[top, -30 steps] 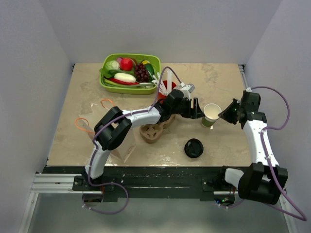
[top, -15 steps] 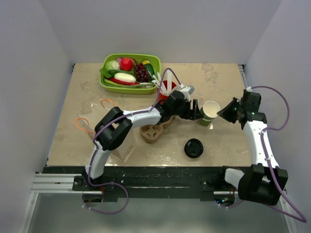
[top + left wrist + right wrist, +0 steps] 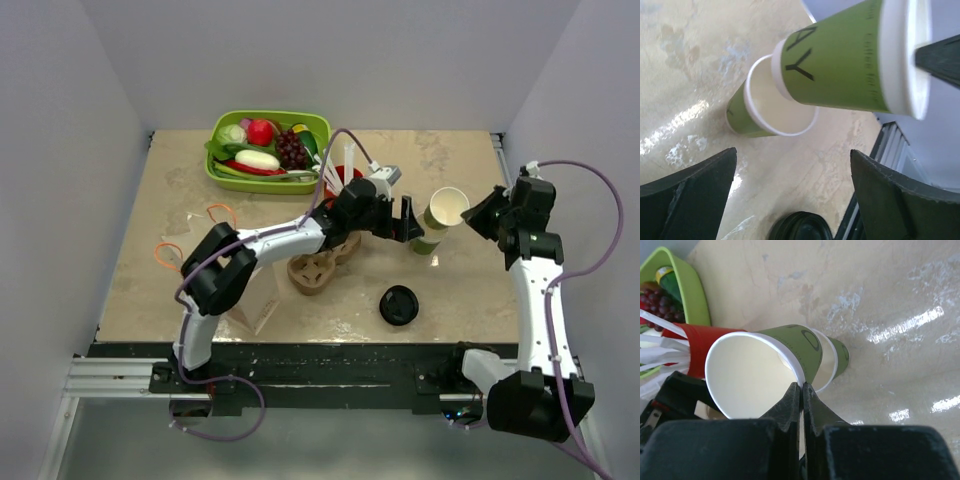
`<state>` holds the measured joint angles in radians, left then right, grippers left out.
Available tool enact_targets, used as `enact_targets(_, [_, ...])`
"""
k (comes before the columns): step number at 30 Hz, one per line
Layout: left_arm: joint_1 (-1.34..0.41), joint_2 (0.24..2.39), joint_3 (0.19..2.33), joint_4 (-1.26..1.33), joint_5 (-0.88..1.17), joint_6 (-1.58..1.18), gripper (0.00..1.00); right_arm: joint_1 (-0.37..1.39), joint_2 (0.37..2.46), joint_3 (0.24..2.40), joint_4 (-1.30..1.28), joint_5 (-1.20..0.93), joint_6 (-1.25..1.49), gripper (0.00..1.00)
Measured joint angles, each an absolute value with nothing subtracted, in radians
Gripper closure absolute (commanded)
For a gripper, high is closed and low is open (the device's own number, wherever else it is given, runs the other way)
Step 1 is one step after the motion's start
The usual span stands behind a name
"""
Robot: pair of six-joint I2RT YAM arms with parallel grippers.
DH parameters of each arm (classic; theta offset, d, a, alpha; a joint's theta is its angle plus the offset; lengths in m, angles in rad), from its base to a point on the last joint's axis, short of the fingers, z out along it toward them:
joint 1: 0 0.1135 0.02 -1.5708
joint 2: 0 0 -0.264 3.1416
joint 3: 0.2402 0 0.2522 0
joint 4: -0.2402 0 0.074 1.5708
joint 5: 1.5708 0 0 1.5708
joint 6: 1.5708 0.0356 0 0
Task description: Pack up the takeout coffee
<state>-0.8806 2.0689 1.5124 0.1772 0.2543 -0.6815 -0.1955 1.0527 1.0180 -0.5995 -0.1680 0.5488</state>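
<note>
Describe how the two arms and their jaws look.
The left arm and right arm match: slim white links joined by bulky black joint housings. A thin purple cable loops loosely along each. The jaws are plain black, broad and wedge-shaped. No markings show.

Plain pale grey walls (image 3: 350, 60) on three sides; mottled beige tabletop (image 3: 450, 290), glossy glare; black front rail (image 3: 330, 360).

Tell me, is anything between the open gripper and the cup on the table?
Nothing visible is. The left gripper is open, with the lower cup right ahead of it. The second cup, pinched at the rim by the right gripper, is tilted above it.
</note>
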Motion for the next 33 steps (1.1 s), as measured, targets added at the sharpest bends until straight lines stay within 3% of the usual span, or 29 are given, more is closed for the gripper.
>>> enact_targets(12, [-0.880,1.707,1.410,0.130,0.178,-0.545,0.00,-0.173,1.018,1.084,-0.625,-0.208,0.486,1.00])
enact_targets(20, [-0.880,1.461,1.304,0.122,0.012,-0.421,0.00,0.187,1.130,1.150,-0.691,-0.144,0.372,1.00])
enact_targets(33, [-0.857,1.267,1.124,0.086,-0.167,-0.321,0.00,0.351,1.349,1.108,-0.669,-0.042,0.340,1.00])
